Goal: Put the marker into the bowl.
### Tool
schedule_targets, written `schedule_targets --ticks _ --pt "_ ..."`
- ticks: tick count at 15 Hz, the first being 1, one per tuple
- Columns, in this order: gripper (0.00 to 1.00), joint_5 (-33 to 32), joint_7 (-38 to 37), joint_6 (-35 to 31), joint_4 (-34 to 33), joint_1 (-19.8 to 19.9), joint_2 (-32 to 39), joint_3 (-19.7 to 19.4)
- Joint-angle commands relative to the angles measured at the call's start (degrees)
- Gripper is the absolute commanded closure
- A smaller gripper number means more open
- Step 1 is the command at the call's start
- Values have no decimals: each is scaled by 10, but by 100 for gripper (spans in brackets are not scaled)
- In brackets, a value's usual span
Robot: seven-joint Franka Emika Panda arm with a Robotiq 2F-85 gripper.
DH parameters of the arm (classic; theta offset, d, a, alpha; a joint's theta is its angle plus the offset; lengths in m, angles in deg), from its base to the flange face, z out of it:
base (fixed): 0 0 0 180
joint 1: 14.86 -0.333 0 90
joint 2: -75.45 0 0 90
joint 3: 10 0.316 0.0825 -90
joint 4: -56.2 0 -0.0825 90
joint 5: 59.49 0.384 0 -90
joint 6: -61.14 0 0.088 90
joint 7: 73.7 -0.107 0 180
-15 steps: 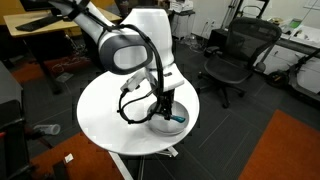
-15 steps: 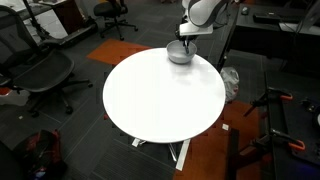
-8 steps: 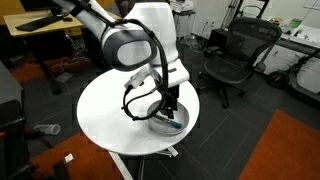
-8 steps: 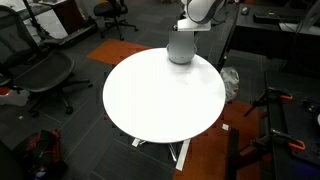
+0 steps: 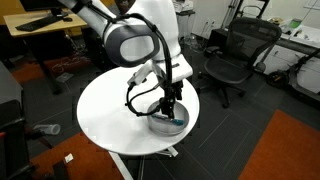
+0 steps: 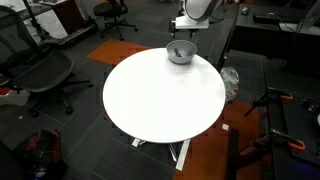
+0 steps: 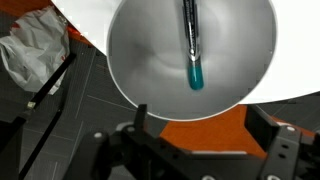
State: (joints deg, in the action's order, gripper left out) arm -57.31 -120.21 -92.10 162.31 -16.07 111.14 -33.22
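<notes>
The silvery-grey bowl (image 7: 145, 50) fills the wrist view, and the dark marker (image 7: 191, 40) lies loose inside it, teal end toward the near rim. In both exterior views the bowl (image 5: 166, 124) (image 6: 181, 55) sits near the edge of the round white table (image 5: 105, 115) (image 6: 160, 100). A teal tip of the marker (image 5: 179, 119) shows in one of them. My gripper (image 7: 205, 125) (image 5: 172, 100) hangs open just above the bowl, holding nothing. In an exterior view the gripper (image 6: 186, 22) is well clear of the rim.
Black office chairs (image 5: 235, 55) (image 6: 40, 70) stand around the table. An orange carpet patch (image 5: 290, 150) lies beside it. A white plastic bag (image 7: 35, 50) lies on the floor past the table edge. The bowl sits close to that edge.
The jaws have opened and let go of the marker, which now rests in the bowl. The gripper has lifted up away from the bowl.
</notes>
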Motion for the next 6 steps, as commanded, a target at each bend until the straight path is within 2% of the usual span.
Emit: schedule_targets --ticks 1,6 --pt "0 -10 -13 0 -10 4 -1 3" --pt "0 -8 -4 1 -4 9 1 9"
